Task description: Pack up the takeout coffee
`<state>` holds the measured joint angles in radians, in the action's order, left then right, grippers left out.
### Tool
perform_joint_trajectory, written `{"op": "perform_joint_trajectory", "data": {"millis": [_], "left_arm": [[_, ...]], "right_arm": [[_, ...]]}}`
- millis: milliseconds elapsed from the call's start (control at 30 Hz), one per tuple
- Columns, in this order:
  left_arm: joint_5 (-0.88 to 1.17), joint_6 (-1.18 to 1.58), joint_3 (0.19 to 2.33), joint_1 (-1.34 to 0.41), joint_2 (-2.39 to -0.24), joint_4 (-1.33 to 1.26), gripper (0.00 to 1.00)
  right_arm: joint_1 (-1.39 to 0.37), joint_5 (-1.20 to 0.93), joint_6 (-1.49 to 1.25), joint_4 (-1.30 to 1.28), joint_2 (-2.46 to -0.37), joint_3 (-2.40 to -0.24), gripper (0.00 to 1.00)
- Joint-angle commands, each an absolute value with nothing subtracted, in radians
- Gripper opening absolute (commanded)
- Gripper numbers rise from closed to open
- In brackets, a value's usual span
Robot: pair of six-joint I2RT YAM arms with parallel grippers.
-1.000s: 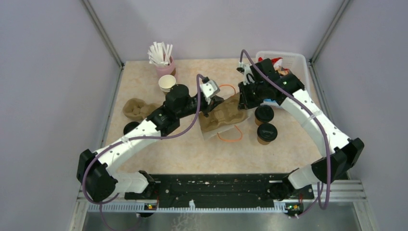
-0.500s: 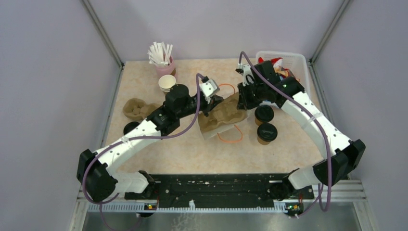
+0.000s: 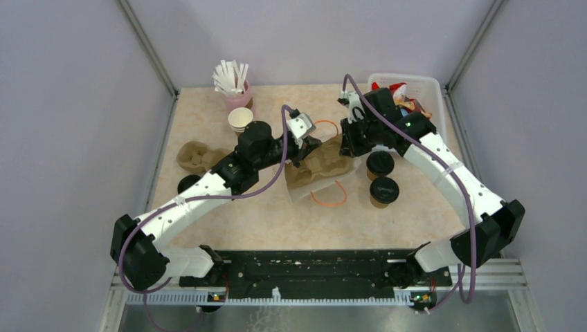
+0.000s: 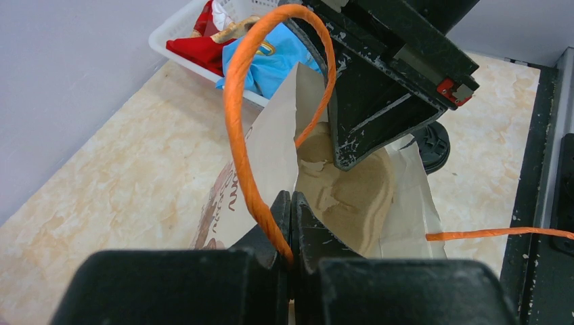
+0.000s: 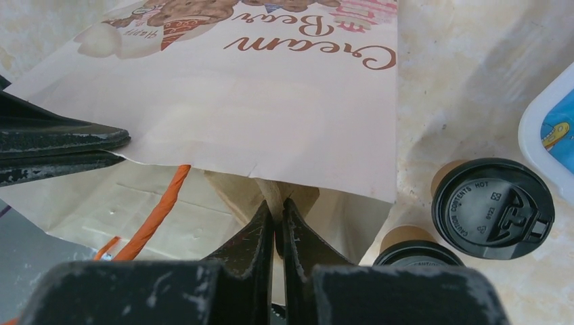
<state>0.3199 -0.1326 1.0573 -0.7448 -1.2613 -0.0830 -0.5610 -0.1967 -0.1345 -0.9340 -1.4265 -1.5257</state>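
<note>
The two takeout coffee cups, brown paper with black lids, stand right of centre, one farther [image 3: 380, 164] and one nearer [image 3: 384, 190]; both also show in the right wrist view [image 5: 493, 208] [image 5: 413, 254]. A cream printed paper bag [image 3: 304, 185] with orange handles stands upright, mouth open upward. A brown pulp cup carrier [image 3: 325, 162] sits partly inside it. My left gripper [image 3: 309, 149] [image 4: 290, 200] is shut on the bag's paper rim. My right gripper [image 3: 348, 149] [image 5: 274, 206] is shut on the carrier's edge [image 5: 298, 193] at the bag's mouth.
A pink cup of white straws [image 3: 235, 86] and a stack of lidless cups [image 3: 240, 120] stand at the back left. A second pulp carrier [image 3: 197, 156] and a loose black lid [image 3: 187, 183] lie left. A white basket of snacks [image 3: 408, 90] sits at the back right.
My right gripper has edged slightly left with the carrier. The bag's lower orange handle has shifted a little. Both cups have stayed put.
</note>
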Motion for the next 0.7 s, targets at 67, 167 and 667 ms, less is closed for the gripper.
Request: {"op": "perform_joint_trajectory", "data": {"millis": [67,167,667], "left_arm": [[0.305,-0.12,1.045,-0.742,-1.272,-0.149,0.0],[0.269,-0.111,1.048,-0.736,-1.283,-0.141,0.0],[0.279,-0.084,1.075,-0.703,-1.298,-0.097,0.0]], "right_arm": [[-0.569,-0.173,-0.196,-0.781,-1.391,-1.454,0.22],[-0.586,-0.124,-0.234,-0.812,-1.374,-1.508,0.45],[-0.571,0.147,-0.254,-1.142,-1.354,-1.724,0.76]]}}
